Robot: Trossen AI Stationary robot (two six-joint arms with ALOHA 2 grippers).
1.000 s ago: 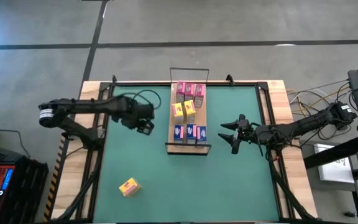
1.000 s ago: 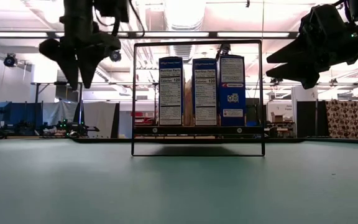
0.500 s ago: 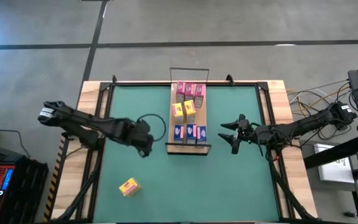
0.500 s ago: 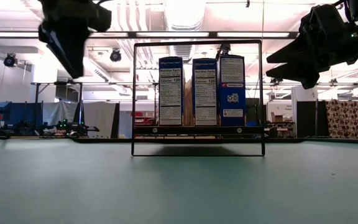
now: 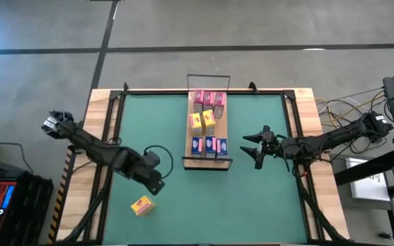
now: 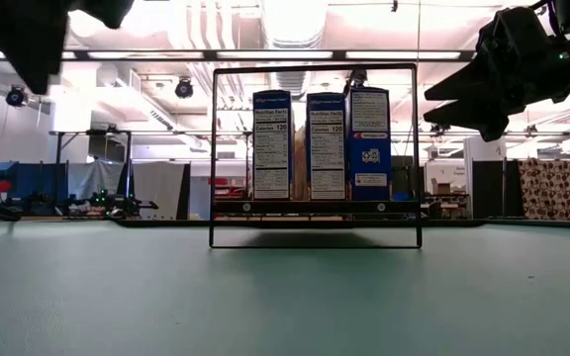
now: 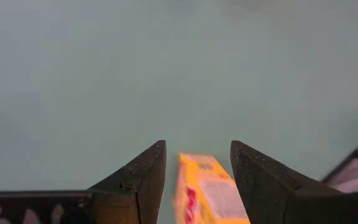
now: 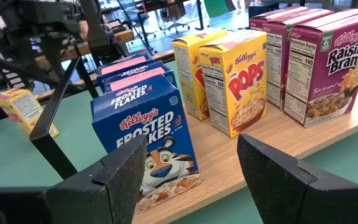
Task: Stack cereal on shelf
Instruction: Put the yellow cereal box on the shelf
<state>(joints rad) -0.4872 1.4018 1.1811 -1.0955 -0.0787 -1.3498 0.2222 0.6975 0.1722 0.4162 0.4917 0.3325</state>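
The left tool (image 5: 157, 186), fingers parted and empty, has travelled from beside the shelf (image 5: 208, 161) toward the near-left of the green surface (image 5: 252, 205), now nearing the lone yellow cereal box (image 5: 141, 204), while the right tool (image 5: 253, 147) waits released beside the shelf's stocked boxes.

Left hand (image 7: 197, 165) — two dark fingers (image 7: 140, 180) parted, yellow cereal box (image 7: 207, 193) between them — green table (image 7: 166, 74) beyond

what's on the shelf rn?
The shelf holds blue Frosted Flakes boxes, yellow Pops boxes, magenta Raisin Bran boxes. Exact count is unclear; boxes overlap.
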